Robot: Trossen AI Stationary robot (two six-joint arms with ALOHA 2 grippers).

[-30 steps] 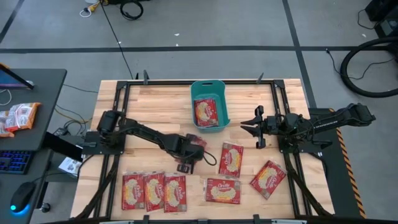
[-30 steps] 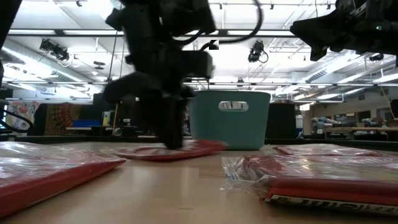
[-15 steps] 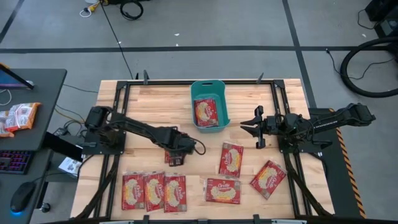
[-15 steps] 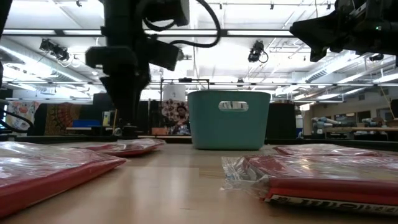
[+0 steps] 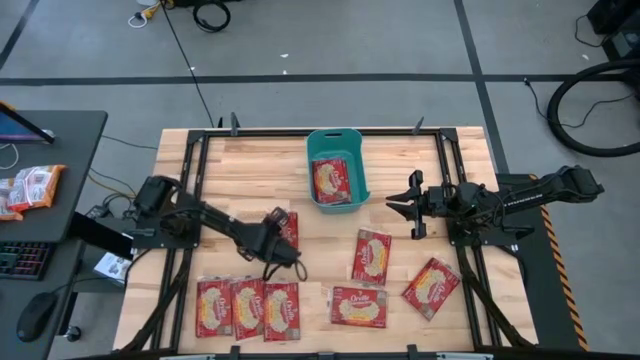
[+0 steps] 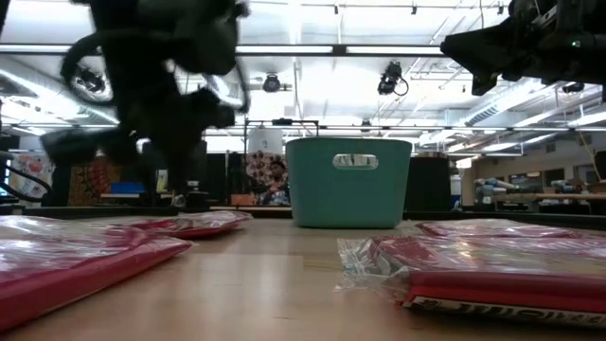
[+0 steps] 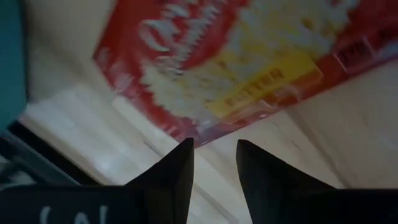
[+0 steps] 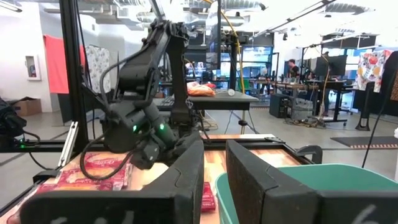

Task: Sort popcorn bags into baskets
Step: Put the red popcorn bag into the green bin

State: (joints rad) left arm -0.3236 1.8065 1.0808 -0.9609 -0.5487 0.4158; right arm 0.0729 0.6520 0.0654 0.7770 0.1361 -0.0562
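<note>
Several red popcorn bags lie flat on the table: one (image 5: 287, 228) just beside my left gripper (image 5: 275, 242), three in a row (image 5: 247, 307) at the near edge, and others (image 5: 371, 256) (image 5: 358, 306) (image 5: 431, 287) to the right. Another bag (image 5: 332, 180) lies inside the teal basket (image 5: 312, 150). My left gripper (image 7: 214, 149) hovers by the far left corner of the closest bag (image 7: 236, 68), fingers slightly apart and holding nothing. My right gripper (image 5: 398, 206) hangs in the air right of the basket, empty, with a small gap between its fingers (image 8: 214, 155).
An orange-and-white snack packet (image 5: 25, 188) sits on the side desk left of the table, beside a keyboard and mouse. The black frame rails (image 5: 440, 160) run along the table's sides. Bare wood (image 5: 240, 170) shows left of the basket. In the low view the basket (image 6: 348, 180) stands mid-table.
My left gripper has moved toward the table's left edge and risen off the bag it was pressing. That bag has slid a short way left along the table, away from the basket's near corner, and now lies flat and free. The right arm has kept still.
</note>
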